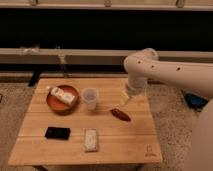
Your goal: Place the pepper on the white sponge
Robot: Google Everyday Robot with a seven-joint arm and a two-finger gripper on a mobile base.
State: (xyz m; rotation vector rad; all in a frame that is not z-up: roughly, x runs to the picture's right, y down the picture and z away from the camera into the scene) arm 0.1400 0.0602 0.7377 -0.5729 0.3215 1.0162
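Observation:
The pepper [121, 114] is a small dark red tapered thing lying on the wooden table [131, 142], right of centre. My gripper [121, 103] hangs at the end of the white arm, well above the pepper's upper left end. The white sponge [91, 139] is a flat speckled pad lying near the table's front edge, left of and nearer than the pepper.
A clear plastic cup [90, 98] stands left of the gripper. A round reddish-brown plate [54, 103] holds a white bottle with orange marks [63, 94] at the left. A black flat rectangle [57, 132] lies left of the sponge.

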